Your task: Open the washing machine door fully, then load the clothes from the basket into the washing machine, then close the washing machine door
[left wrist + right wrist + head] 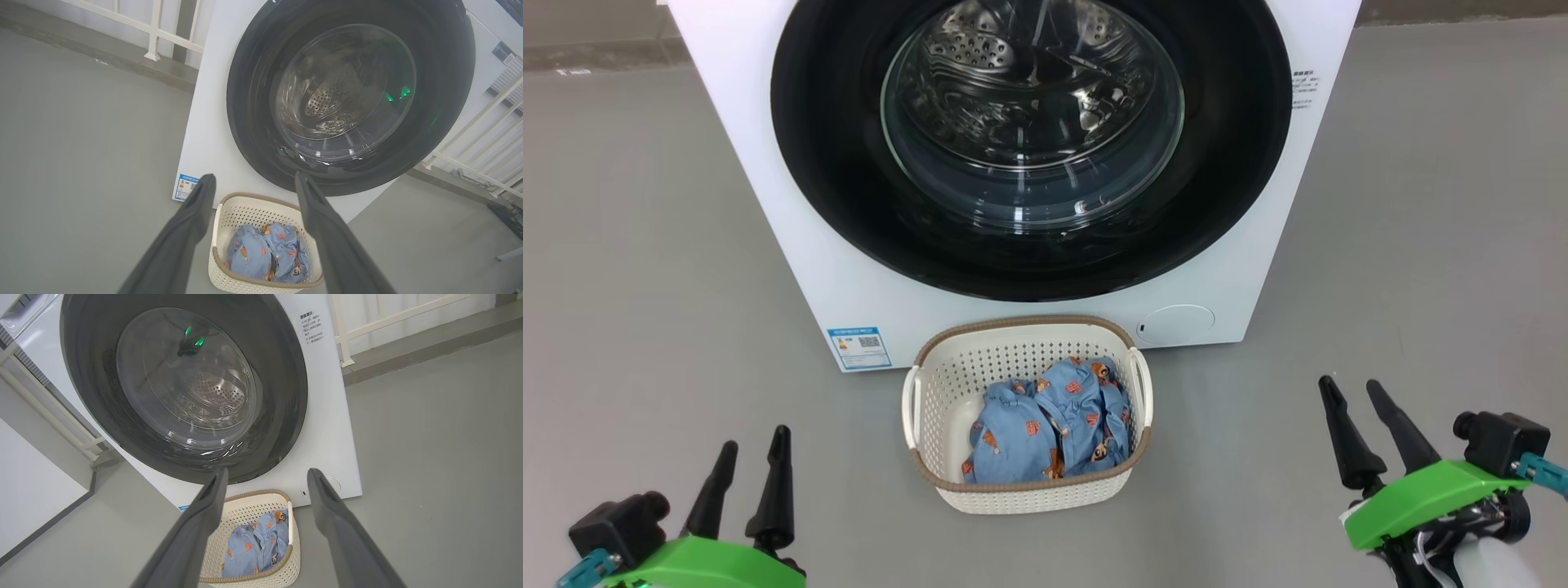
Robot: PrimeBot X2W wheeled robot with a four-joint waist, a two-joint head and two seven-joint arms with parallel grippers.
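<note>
Nearest the head camera, my left gripper [757, 438] sits at the lower left and my right gripper [1349, 382] at the lower right. Both are above the grey floor [645, 286], fingers pointing toward the washing machine [792, 269]. On each gripper the jaws stand wide apart and grasp nothing; each wrist view shows the two dark fingers spread with open space between them. The basket [947, 392] stands on the floor between my two grippers and well apart from both. It sits just in front of the machine's white front panel, directly below the washing machine door [833, 163]; whether basket and panel touch, I cannot tell. The clothes [1049, 429] lie bunched inside the basket, light blue with small orange and brown figures, gathered toward its right side in the head view and below the brown rim. The door sits flush against the front panel, closed, its glossy black ring surrounding the clear glass bowl. The perforated steel drum [980, 49] is visible through the glass. A blue label sticker [859, 347] is at the panel's lower left, just left of the basket. A small round white flap [1176, 323] is at the lower right, just beside the basket's far right corner.
</note>
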